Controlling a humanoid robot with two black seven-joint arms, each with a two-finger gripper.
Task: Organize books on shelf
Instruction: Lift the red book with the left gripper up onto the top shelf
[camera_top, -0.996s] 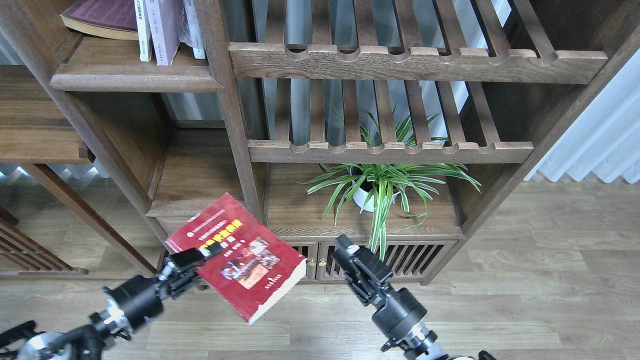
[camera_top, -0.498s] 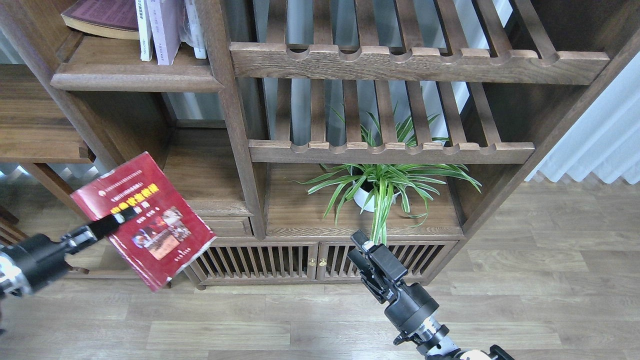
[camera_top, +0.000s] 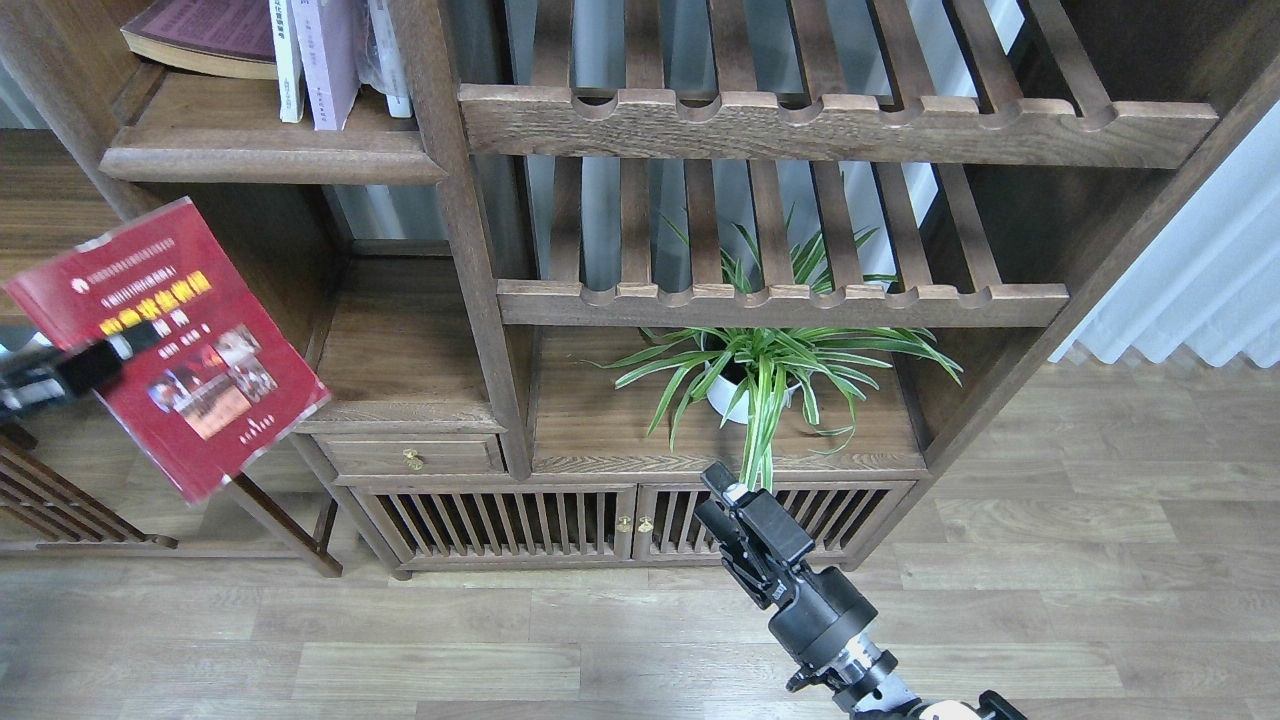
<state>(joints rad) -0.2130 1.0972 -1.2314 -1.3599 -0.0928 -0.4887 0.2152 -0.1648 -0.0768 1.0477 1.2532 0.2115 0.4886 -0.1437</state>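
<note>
My left gripper (camera_top: 125, 345) is shut on the dark red book (camera_top: 190, 370) with small photos on its cover. It holds the book in the air at the far left, cover up and tilted, below the shelf (camera_top: 270, 160), a dark-brown board with a thick rounded lip. A pale lavender-and-white book (camera_top: 328, 60) stands upright on that shelf beside other white spines. A maroon book (camera_top: 205, 35) lies flat to their left. The yellow-green book is out of view. My right gripper (camera_top: 722, 500) points up at the bookcase's low cabinet; its fingers cannot be told apart.
A potted spider plant (camera_top: 755, 375) stands on the lower right shelf. Two slatted racks (camera_top: 780, 125) with notched rails are above it. A small drawer (camera_top: 410, 455) and slatted cabinet doors (camera_top: 560, 520) sit at the bottom. A white curtain (camera_top: 1200, 290) hangs at the right.
My left gripper has carried the red book up and to the left, from low centre to the far left edge. My right gripper moved slightly down and right, then held still.
</note>
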